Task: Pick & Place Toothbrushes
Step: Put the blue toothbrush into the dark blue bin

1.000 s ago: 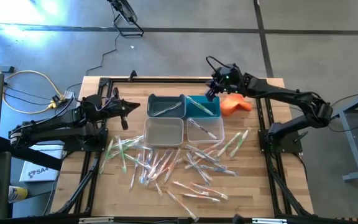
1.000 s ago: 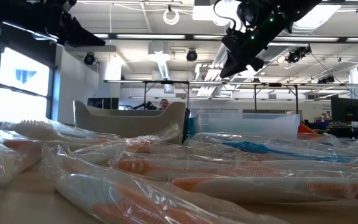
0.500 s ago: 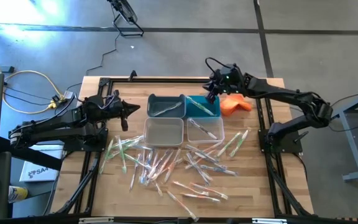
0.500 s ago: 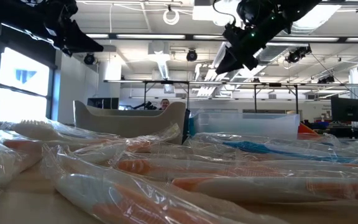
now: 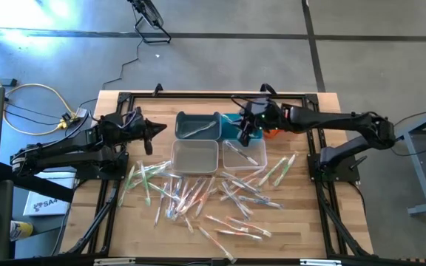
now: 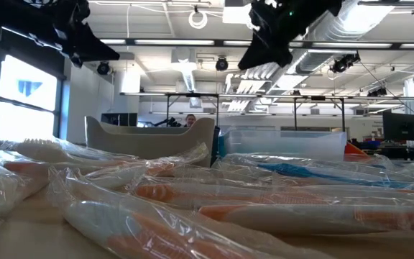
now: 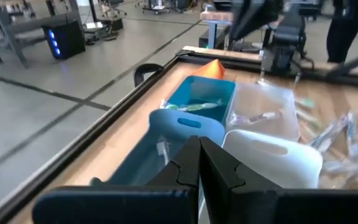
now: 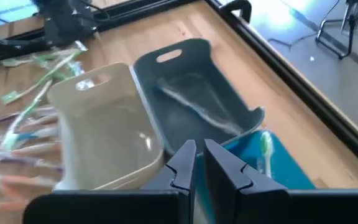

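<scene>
The toothbrushes [image 5: 198,196] are lying in a loose heap of clear wrappers across the near half of the wooden desk [image 5: 109,222], with a few more spreading toward the right side [image 5: 276,171]. Four small bins are sitting in a block at the far middle of the desk: a grey-blue bin [image 5: 197,126] holding one wrapped toothbrush, a bright blue bin [image 5: 231,127] beside it with a green-headed brush inside, a whitish bin [image 5: 194,156] in front of the grey-blue one, and a clear bin [image 5: 244,154] in front of the bright blue one, with a brush or two in it. An orange cloth [image 5: 272,134] is showing just behind the right arm, beside the bright blue bin. The right tool [image 5: 244,137] is hanging above the bright blue bin, its fingers [image 8: 188,163] pressed nearly together and gripping nothing. The left tool [image 5: 159,128] is hanging above the desk's left side, just short of the grey-blue bin, its fingers [image 7: 197,163] shut tight and empty.
</scene>
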